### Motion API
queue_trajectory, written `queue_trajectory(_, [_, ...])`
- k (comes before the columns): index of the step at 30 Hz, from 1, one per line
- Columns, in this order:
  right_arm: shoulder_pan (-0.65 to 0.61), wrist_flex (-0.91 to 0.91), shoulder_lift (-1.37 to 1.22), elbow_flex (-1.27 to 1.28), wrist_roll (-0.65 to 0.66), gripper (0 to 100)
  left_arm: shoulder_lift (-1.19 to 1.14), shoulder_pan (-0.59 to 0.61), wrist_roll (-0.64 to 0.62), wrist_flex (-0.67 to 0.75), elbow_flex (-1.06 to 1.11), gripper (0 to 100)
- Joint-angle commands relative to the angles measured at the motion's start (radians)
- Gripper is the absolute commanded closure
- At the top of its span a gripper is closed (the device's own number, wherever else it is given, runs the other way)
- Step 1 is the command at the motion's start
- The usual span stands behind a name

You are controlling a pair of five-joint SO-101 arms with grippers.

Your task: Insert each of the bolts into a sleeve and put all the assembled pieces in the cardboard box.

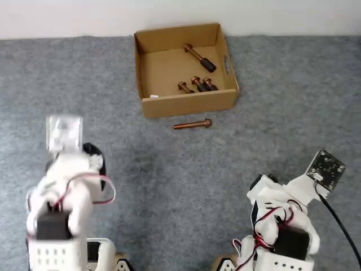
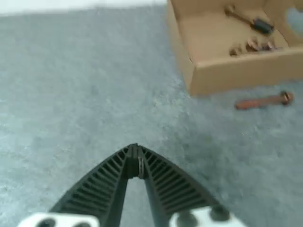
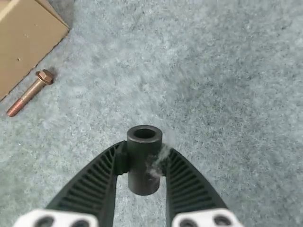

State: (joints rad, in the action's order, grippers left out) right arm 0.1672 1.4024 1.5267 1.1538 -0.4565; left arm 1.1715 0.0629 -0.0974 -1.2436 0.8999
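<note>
Right gripper [image 3: 143, 155]: ribbed black fingers pinch a sleeve [image 3: 144, 165] by its sides. The sleeve is a short, dark, matte cylinder, held upright with its bore open at the top, above the carpet [image 3: 227, 71]. Left gripper [image 2: 134, 150]: ribbed fingers pressed together tip to tip over bare carpet.

High view: left arm [image 1: 62, 192] at 7 o'clock, right arm [image 1: 282, 214] at 5 o'clock. Both are white with red and black wiring.

Container: cardboard box [image 1: 186, 104] at 12 o'clock, open-topped, plain brown, turned slightly, with a hand slot [image 1: 228, 63] in its 3 o'clock wall.
- One assembled piece [image 1: 199, 57] lies diagonally near the box's 1 o'clock corner. Its copper-coloured head points toward 11 o'clock and a dark sleeve sits at the other end.
- Three more pieces [image 1: 197, 84] sit in a row by the 6 o'clock wall, with copper heads and dark bodies. They are close together; cannot tell whether they touch.

Loose bolt [image 1: 192, 124]: flat on the carpet just outside the box's 6 o'clock wall, apart from it and roughly parallel to it. Hex head toward 3 o'clock, copper-coloured, bare shank. Open carpet lies between it and both arms.

Surface: grey carpet with a short fuzzy pile. White wall [image 1: 56, 17] runs along the 12 o'clock edge.
</note>
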Motion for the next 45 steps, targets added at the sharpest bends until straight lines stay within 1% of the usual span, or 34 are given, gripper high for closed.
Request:
queue_trajectory(1, [0.007,-0.016,0.008,-0.006,0.012,99.1,-0.276,-0.087,-0.003,-0.092,-0.265,99])
queue_trajectory(5, [0.007,-0.016,0.008,-0.002,0.012,99.1,-0.543,-0.199,0.081,-0.132,-0.487,99])
queue_trajectory(8, [0.007,-0.016,0.008,0.000,0.012,99.1,-0.730,-0.242,0.137,-0.133,-0.613,99])
queue_trajectory(11, [0.008,-0.016,0.008,0.000,0.012,99.1,-0.891,-0.267,0.245,-0.133,-0.730,99])
queue_trajectory(15, [0.010,-0.016,0.008,0.002,0.012,99.1,-1.043,-0.302,0.402,-0.150,-0.874,99])
queue_trajectory(20, [0.010,-0.016,0.008,0.002,0.012,99.1,-1.185,-0.371,0.512,-0.149,-1.013,99])
queue_trajectory(25, [0.010,-0.016,0.008,0.002,0.012,99.1,-1.356,-0.440,0.675,-0.150,-1.122,98])
queue_trajectory(29, [0.012,-0.016,0.008,0.002,0.012,99.1,-1.527,-0.439,0.704,-0.155,-1.234,89])
queue_trajectory(32, [0.012,-0.015,0.008,0.002,0.012,99.1,-1.643,-0.434,0.706,-0.195,-1.357,86])
queue_trajectory(39, [0.012,-0.015,0.008,0.002,0.012,99.1,-1.924,-0.470,0.706,-0.319,-1.758,85])
queue_trajectory(45, [0.012,-0.013,0.008,0.002,0.012,99.1,-2.165,-0.489,0.755,-0.436,-2.069,86])
